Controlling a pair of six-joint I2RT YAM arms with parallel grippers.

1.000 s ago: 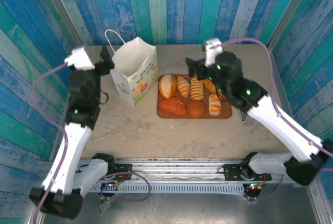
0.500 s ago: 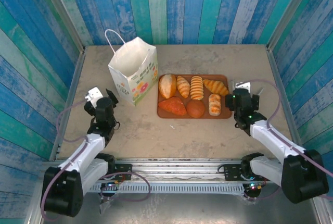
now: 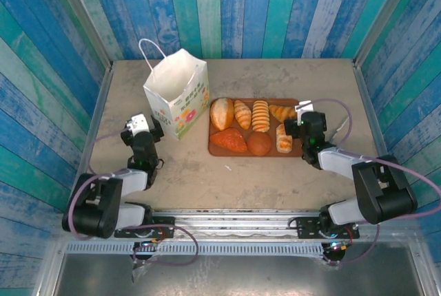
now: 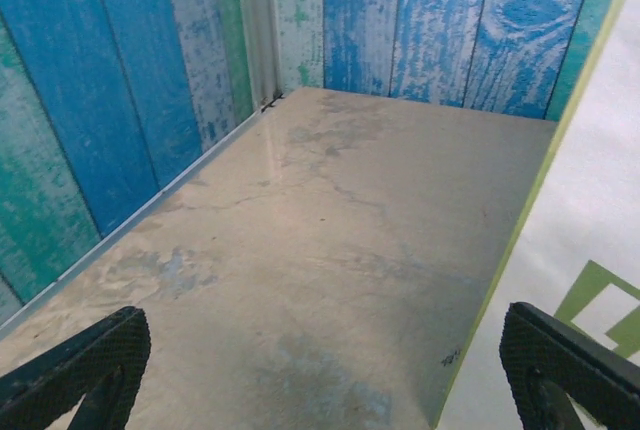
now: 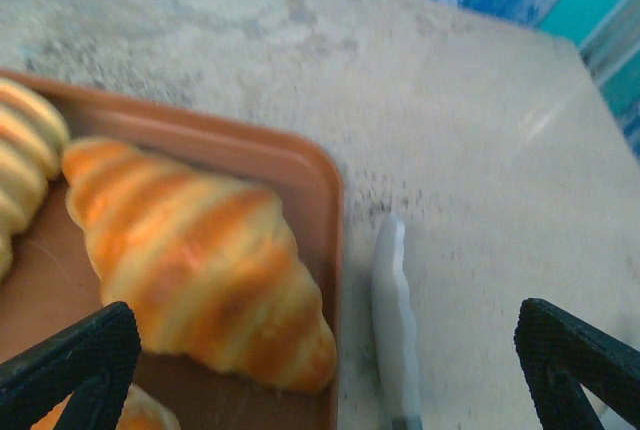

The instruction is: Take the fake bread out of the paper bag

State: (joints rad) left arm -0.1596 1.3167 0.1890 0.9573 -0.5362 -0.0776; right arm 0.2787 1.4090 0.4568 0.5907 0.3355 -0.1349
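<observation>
The white paper bag (image 3: pixel 178 96) stands upright at the back left, mouth up, and its printed side (image 4: pixel 590 250) fills the right edge of the left wrist view. Several pieces of fake bread (image 3: pixel 242 114) lie on a brown tray (image 3: pixel 215 150) to the right of the bag, among them a croissant (image 5: pixel 200 260) at the tray's far right corner. My left gripper (image 3: pixel 150 131) hovers just in front of the bag, open, with bare table between its fingers (image 4: pixel 90 360). My right gripper (image 3: pixel 301 120) sits low at the tray's right edge, open and empty.
A white serrated toy knife (image 5: pixel 395 320) lies on the table right beside the tray's rim (image 5: pixel 325 190). Blue and green plank walls (image 3: pixel 227 7) close the table in at the back and both sides. Free tabletop (image 3: pixel 227 179) runs in front of the tray.
Both arms have come down by the bag and the tray. Bag, tray and bread have not moved.
</observation>
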